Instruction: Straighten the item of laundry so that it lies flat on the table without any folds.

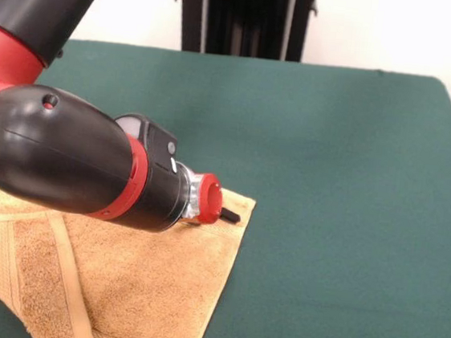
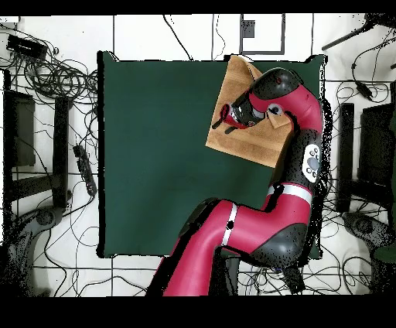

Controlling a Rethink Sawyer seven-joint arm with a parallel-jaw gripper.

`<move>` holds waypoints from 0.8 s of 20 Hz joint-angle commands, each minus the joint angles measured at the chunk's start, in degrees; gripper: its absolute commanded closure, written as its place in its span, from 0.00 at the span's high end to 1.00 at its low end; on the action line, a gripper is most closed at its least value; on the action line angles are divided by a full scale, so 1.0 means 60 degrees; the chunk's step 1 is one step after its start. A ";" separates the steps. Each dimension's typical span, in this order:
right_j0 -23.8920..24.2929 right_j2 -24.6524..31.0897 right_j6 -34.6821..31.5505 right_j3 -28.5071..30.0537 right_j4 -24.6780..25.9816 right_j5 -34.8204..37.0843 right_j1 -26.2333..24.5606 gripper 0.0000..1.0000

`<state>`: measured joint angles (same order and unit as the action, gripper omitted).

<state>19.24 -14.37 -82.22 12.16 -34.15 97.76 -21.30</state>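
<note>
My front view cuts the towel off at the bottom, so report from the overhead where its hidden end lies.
Observer: The towel runs up to the edge of the table farthest from the robot's base, near a corner.
Operator: Check for overhang there.
Observer: Its tip meets the edge line. I cannot tell whether any of it hangs over.
Operator: Now give me the side my view crops.
Observer: The arm covers that side of the towel. A strip of bare table shows beyond it, before the side edge.
</note>
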 commanded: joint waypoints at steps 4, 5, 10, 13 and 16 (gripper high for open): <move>-0.0458 0.1029 0.1060 0.1628 0.0692 0.0373 -0.1159 1.00; -0.0428 0.1013 0.1155 0.1292 0.0584 0.0361 -0.1302 1.00; -0.0615 0.1138 -0.1089 0.2759 0.0224 0.0048 -0.0175 1.00; -0.0863 0.1371 -0.0693 0.5356 0.0150 -0.0633 0.1416 1.00; -0.1073 0.1378 -0.0161 0.7496 0.0061 -0.1095 0.2700 1.00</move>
<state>17.35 -12.96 -82.22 27.70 -33.81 97.29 -14.39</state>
